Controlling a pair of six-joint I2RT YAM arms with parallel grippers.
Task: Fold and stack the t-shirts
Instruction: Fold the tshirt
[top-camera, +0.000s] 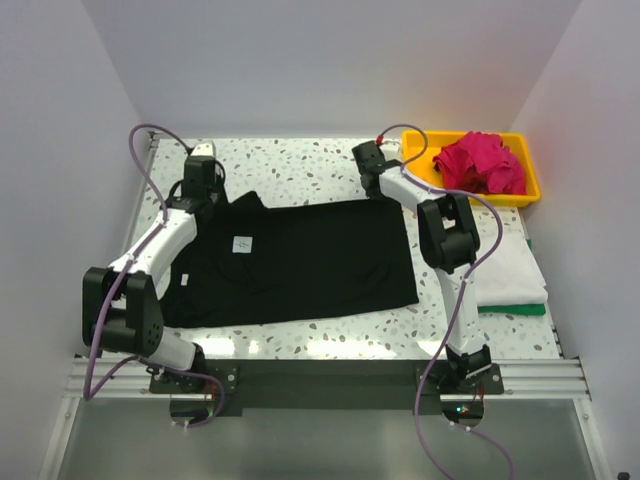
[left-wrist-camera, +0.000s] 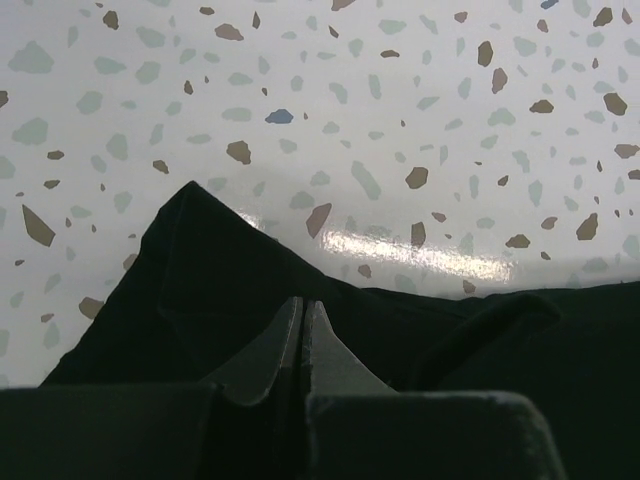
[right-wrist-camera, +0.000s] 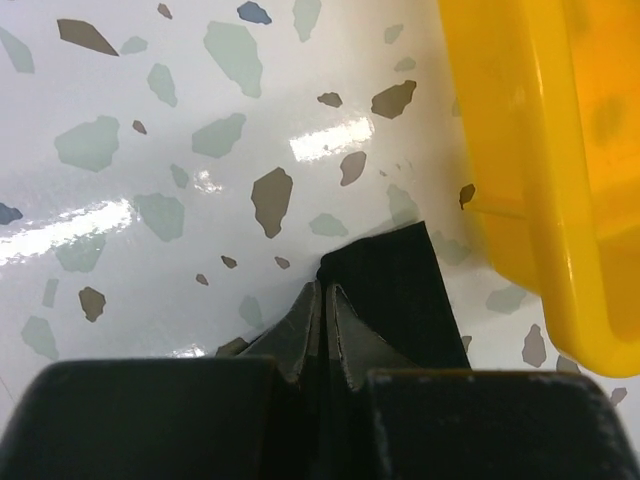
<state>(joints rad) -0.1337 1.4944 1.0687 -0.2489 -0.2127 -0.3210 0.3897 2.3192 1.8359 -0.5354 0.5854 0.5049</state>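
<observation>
Black cloth covers the middle of the white speckled terrazzo table (top-camera: 300, 160). It is a large black t-shirt (top-camera: 300, 265), spread flat between the two arms, with its small white label (top-camera: 241, 243) face up toward the left side.

The left gripper (top-camera: 210, 198) sits at the shirt's far left corner. In the left wrist view its fingers (left-wrist-camera: 303, 330) are pressed together with no gap, pinching a peaked fold of the black cloth.

The right gripper (top-camera: 378, 190) sits at the far right corner. In the right wrist view its fingers (right-wrist-camera: 322, 300) are also fully closed, nipping the far edge of the black cloth just in from the corner against the table, just beside the wall of the yellow plastic tray (right-wrist-camera: 520, 150).

That tray stands at the far right of the table and holds a crumpled magenta t-shirt (top-camera: 482, 163). Nearer the arms, to the right of the black shirt, a folded white t-shirt (top-camera: 510, 265) lies on top of a green t-shirt (top-camera: 528, 310), of which only a thin edge shows.
</observation>
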